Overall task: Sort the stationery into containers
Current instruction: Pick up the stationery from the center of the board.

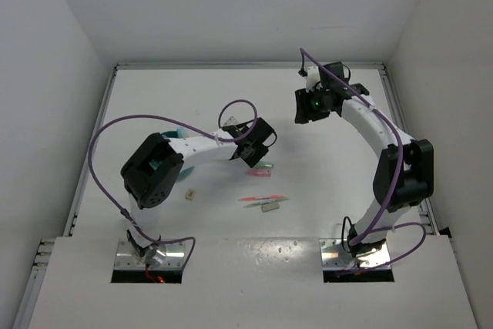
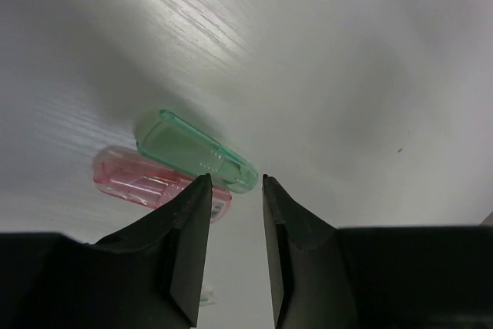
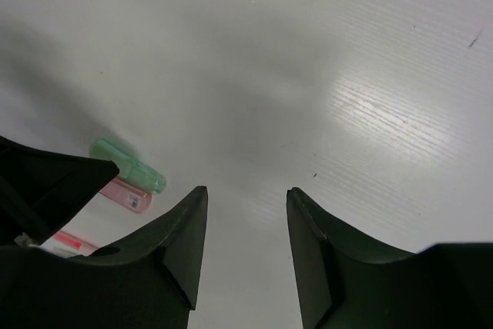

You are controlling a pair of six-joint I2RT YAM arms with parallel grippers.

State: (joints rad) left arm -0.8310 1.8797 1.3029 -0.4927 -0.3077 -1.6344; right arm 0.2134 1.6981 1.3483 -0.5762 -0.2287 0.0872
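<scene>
Left wrist cam: left gripper (image 2: 235, 181) sits right at one end of the green piece (image 2: 196, 152), jaws apart by a narrow gap with nothing between them. I can't tell how high it is off the table (image 2: 362, 59). The pink piece (image 2: 146, 179) lies flat against the green piece's long side, touching it. My read is that's why the jaws are set narrow: any wider and they'd catch both. The tips are off the green piece's end rather than astride it, so I'd call this the line-up before a grab, no pick made yet. Overhead, the red pen (image 1: 262, 199) is near the green piece on the arm-base side, the beige eraser (image 1: 189, 194) is well apart from it, and the teal cup (image 1: 177, 130) is well apart too, mostly hidden behind the left arm. Nothing shows as sorted. Right gripper (image 3: 246, 194) is well clear of the green piece, fingers spread and empty, likely parked out of the way. Risk: closing here shoves the pink one sideways.
</scene>
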